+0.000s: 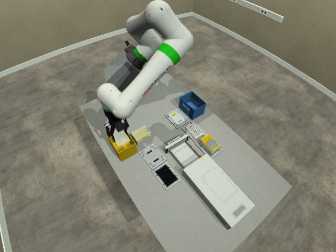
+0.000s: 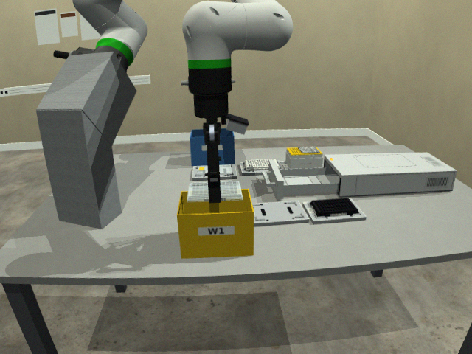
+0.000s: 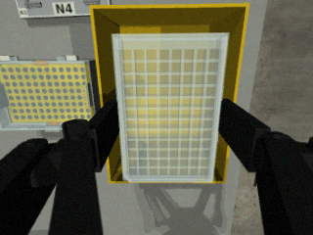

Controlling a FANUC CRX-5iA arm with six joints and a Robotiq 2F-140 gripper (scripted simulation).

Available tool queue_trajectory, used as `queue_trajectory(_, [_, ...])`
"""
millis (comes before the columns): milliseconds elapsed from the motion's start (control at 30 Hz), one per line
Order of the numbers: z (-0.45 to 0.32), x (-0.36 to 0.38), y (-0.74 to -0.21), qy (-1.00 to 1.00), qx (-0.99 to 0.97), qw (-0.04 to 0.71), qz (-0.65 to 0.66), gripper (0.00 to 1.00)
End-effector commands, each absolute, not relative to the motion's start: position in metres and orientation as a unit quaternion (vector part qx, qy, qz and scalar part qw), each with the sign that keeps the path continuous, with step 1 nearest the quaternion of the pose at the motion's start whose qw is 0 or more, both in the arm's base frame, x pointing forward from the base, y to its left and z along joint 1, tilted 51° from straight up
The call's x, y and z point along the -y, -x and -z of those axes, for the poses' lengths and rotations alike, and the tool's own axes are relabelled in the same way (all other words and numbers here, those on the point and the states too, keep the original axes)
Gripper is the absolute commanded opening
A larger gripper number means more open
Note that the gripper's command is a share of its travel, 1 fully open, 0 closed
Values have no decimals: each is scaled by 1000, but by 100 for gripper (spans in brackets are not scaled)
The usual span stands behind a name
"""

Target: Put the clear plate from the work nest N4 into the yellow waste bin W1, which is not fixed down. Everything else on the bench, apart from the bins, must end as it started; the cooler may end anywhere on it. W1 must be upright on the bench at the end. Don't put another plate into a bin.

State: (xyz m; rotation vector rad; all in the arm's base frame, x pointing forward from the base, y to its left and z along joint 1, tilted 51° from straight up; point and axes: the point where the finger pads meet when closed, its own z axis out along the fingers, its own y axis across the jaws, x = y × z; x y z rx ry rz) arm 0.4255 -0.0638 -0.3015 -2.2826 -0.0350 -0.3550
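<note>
Gripping the clear plate [image 3: 170, 105] by its two long edges, the black fingers held it level directly over the open mouth of the yellow waste bin W1 [image 2: 215, 236]. In the wrist view the plate's grid of wells lay inside the bin's rim on all four sides, with the yellow inner walls showing around and through it. In the exterior view the plate [image 2: 215, 190] sat at about the level of the bin's top edge, its upper part standing above the front wall; whether its underside touched the bin could not be told. The bin stood upright on the desk [image 2: 343, 243], its W1 label facing the camera.

Just beside the bin lay a yellow-welled plate [image 1: 140, 133] on its holder, and the work nest N4 [image 1: 153, 156], labelled in the wrist view [image 3: 64, 8], lay bare of any plate. Next to it a black plate [image 1: 166, 176] rested in its own nest. Farther back stood the blue bin [image 1: 192, 105], and a long white instrument box [image 1: 218, 189] ran along the desk's far side. The white arm [image 1: 151, 78] with its green bands reached down over the yellow bin from above.
</note>
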Motion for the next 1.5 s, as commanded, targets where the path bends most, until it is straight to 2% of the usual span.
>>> queue_trajectory(0, [302, 64, -426, 904, 14, 403, 141, 10])
queue_trajectory(1467, [327, 36, -435, 904, 14, 403, 141, 10])
